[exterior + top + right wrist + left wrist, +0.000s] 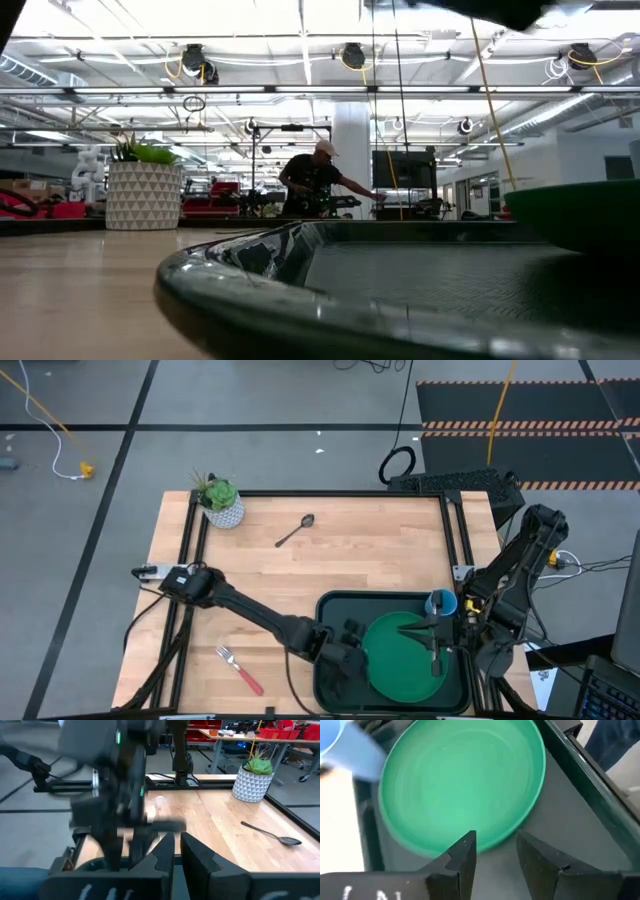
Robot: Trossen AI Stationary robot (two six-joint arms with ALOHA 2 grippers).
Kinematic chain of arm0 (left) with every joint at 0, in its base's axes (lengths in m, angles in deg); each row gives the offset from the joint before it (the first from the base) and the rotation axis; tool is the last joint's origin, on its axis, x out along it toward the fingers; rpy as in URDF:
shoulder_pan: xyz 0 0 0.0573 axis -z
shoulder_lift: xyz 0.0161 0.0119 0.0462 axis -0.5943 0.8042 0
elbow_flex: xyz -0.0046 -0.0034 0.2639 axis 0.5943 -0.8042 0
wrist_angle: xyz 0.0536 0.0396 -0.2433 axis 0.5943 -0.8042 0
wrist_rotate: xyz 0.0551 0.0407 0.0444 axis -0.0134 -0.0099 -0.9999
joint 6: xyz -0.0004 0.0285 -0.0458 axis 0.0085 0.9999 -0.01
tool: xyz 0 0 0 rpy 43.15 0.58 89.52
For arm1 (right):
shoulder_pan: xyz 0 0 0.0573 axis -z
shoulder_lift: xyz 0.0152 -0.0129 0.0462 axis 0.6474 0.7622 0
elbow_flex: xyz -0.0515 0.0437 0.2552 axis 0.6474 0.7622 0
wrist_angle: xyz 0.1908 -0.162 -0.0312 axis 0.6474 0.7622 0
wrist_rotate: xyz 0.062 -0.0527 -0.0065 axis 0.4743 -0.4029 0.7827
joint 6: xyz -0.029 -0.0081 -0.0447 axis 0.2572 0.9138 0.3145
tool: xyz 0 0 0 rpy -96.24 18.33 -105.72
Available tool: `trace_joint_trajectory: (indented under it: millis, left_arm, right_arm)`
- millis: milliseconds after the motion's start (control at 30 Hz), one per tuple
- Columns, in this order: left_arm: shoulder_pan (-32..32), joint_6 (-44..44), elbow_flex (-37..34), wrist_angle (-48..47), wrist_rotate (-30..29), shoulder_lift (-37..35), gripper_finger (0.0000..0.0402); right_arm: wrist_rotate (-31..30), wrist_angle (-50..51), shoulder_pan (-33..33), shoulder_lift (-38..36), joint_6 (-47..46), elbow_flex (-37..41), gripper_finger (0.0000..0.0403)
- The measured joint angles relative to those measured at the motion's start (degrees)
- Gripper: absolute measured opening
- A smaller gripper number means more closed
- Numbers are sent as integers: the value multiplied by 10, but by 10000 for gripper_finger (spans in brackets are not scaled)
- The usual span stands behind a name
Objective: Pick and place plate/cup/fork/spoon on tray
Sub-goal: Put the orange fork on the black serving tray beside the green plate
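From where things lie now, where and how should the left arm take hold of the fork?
Grip the fork across its red handle, coming straight down from above. It lies flat on the table, diagonal, tines toward the far left, so turn the fingers crosswise to the handle. It is apart from the tray, so nothing crowds it.

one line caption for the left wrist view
Left gripper hovers open beside the green plate in the tray.
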State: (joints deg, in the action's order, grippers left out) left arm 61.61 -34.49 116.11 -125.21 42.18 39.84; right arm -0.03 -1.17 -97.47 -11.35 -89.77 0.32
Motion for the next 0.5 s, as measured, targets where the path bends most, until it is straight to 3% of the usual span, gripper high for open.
trace_joint_trajectory:
  millis: [200, 500]
  left_arm:
    - [10, -109, 0, -160, -67, -39, 122]
    - [-23, -293, -1, -398, -233, -50, 107]
  right_arm:
    - [-1, -3, 0, 8, -1, 0, 22]
    - [-2, -3, 0, 8, -14, 0, 22]
